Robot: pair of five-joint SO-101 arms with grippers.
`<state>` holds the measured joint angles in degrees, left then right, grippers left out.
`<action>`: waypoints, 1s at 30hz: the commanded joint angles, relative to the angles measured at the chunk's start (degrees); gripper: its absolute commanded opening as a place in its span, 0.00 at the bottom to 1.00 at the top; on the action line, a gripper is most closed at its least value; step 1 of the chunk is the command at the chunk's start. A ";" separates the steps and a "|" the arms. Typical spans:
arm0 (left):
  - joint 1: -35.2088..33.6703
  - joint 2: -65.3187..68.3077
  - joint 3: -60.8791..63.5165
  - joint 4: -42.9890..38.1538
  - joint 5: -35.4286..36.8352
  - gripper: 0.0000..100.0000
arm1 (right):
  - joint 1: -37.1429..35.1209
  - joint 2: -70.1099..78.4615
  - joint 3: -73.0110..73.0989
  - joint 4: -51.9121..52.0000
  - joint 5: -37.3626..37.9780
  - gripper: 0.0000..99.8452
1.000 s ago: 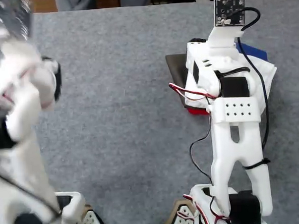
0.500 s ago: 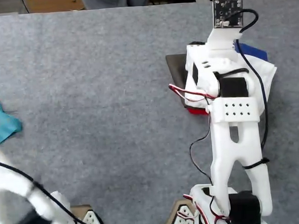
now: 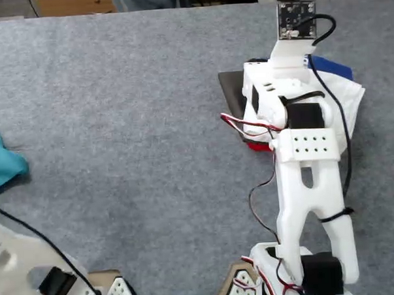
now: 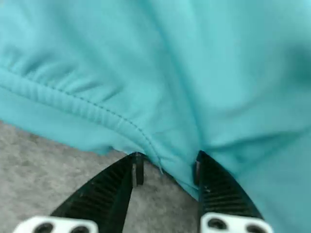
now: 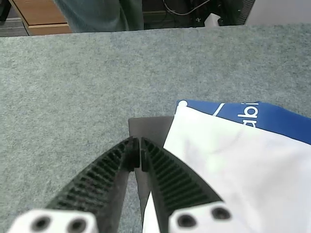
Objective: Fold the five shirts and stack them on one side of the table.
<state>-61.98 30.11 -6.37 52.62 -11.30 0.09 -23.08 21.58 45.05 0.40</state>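
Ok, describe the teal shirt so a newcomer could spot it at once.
On the grey table, look to the far left edge in the high view, away from the stack under the right arm. The teal shirt lies there crumpled, the only teal cloth and the only one unfolded.

Grey felt-topped table spans most of high view, far edge along top of frame. Wooden furniture beyond edge, upper left. Right wrist view: dark cables behind table, pale panel beside them. Light even, shadows soft.
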 commanded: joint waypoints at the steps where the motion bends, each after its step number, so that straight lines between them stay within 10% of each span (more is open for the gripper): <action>1: 3.03 3.87 -14.02 7.12 1.49 0.15 | -1.49 -2.24 -0.57 -0.79 0.35 0.01; 4: 6.20 4.31 -18.77 12.40 1.58 0.02 | -1.49 -2.24 -0.57 -0.79 0.35 0.01; 17: 23.43 -4.75 -28.97 34.81 4.48 0.03 | -1.49 -1.98 -0.31 -0.70 0.26 0.01; 30: 61.32 -48.35 15.78 26.02 -0.70 0.03 | -1.23 -1.98 0.40 -0.88 0.26 0.01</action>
<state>-10.02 -5.93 -2.42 81.71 -6.64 -0.62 -23.08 22.37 45.05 0.40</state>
